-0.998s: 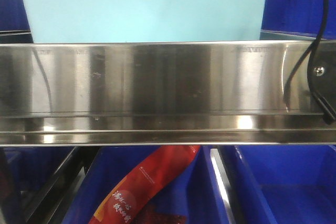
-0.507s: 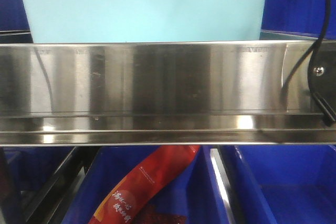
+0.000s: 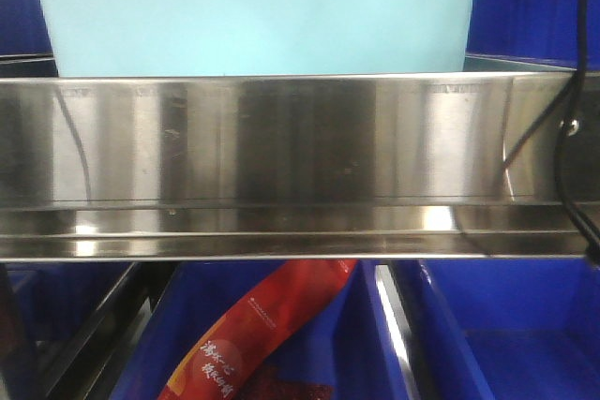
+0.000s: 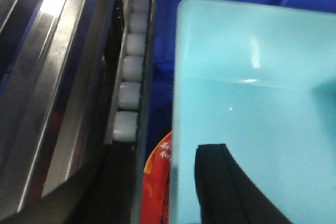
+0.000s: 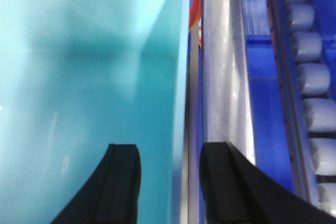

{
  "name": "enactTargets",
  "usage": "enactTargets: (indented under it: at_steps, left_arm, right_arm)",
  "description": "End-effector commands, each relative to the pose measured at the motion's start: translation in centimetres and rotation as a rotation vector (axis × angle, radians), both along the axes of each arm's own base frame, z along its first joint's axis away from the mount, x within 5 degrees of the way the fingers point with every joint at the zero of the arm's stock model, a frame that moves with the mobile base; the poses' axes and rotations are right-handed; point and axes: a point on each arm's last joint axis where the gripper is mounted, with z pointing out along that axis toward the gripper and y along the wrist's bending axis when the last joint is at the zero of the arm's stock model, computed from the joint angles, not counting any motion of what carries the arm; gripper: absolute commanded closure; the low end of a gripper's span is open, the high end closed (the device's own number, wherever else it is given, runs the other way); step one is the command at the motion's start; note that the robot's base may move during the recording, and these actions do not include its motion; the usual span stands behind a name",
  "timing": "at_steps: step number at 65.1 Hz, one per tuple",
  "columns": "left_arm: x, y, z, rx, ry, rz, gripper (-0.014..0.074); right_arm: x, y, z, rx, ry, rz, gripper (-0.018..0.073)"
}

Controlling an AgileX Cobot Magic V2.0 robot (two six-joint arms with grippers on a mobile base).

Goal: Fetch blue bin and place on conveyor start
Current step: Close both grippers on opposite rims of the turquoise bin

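Note:
The blue bin (image 3: 262, 16) is a pale aqua tub resting on the steel rack, its front wall filling the top of the front view. In the left wrist view my left gripper (image 4: 160, 153) straddles the left wall of the blue bin (image 4: 252, 103): one black finger (image 4: 215, 182) is inside the tub and the other is outside, with a wide gap, so it is open. My right gripper (image 5: 169, 148) straddles the right wall of the blue bin (image 5: 79, 77) in the same way, open and not touching the rim. The conveyor start is out of view.
A shiny stainless-steel rail (image 3: 281, 166) runs across below the bin. Roller tracks (image 4: 128, 93) (image 5: 315, 77) flank the tub closely on both sides. Dark blue crates (image 3: 506, 325) sit on the level beneath, one holding a red snack pack (image 3: 253, 334). A black cable (image 3: 562, 138) hangs at the right.
The black cable at the right edge of the front view has shifted slightly right and down. The bin and the rack have not moved.

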Motion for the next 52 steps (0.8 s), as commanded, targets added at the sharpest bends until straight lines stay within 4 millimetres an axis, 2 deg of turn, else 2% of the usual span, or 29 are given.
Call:
enactTargets:
  at_steps: [1, 27, 52]
  left_arm:
    - [0.27, 0.16, -0.52, 0.004, 0.029, 0.013, 0.0384]
    - [0.64, -0.10, -1.31, -0.010, 0.055, 0.012, 0.0384]
    - [0.75, -0.31, -1.21, -0.018, 0.040, -0.012, 0.0384]
  right_arm:
    - [0.26, -0.11, 0.06, -0.005, -0.012, 0.002, 0.0368]
    - [0.35, -0.11, -0.09, -0.025, -0.011, 0.023, 0.0368]
    - [0.40, -0.08, -0.05, -0.033, -0.019, 0.038, 0.0368]
